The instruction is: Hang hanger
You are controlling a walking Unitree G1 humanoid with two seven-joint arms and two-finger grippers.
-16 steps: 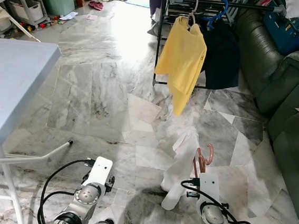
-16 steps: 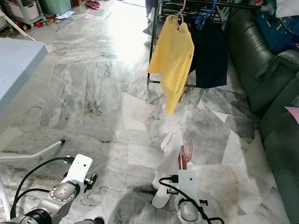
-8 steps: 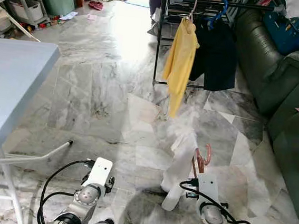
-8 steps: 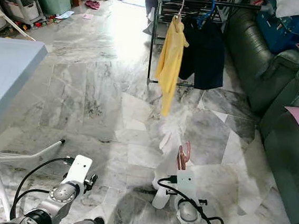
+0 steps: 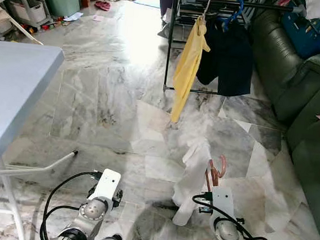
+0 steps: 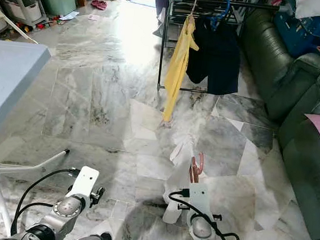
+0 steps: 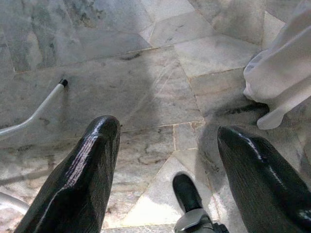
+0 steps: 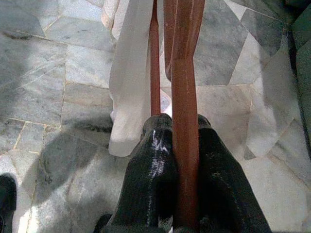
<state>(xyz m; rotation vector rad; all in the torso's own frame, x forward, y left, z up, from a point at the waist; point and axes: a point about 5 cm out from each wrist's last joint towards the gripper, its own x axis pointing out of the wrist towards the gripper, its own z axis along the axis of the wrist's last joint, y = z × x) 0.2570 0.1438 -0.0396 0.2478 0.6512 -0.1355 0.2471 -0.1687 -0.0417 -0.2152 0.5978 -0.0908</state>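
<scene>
The right gripper (image 8: 177,160) has its jaws clamped on the stem of a reddish-brown hanger (image 5: 216,169), from which a white garment (image 5: 191,177) hangs down toward the marble floor (image 5: 105,98). The clothes rack (image 5: 185,0) is the landmark: the hanger is well short of it, held low in front of the robot, while a yellow shirt (image 5: 187,66) and a dark garment (image 5: 231,53) already hang from its rail.

The main risk I see is the white garment's hem, which hangs close to the floor; it could drag or catch underfoot on the way to the rack. The thin stem could also twist between the jaws, leaving the hook misaligned with the rail. Near the rack, the yellow shirt could snag the hanger.

The left gripper (image 7: 165,160) hangs idle, jaws apart.
</scene>
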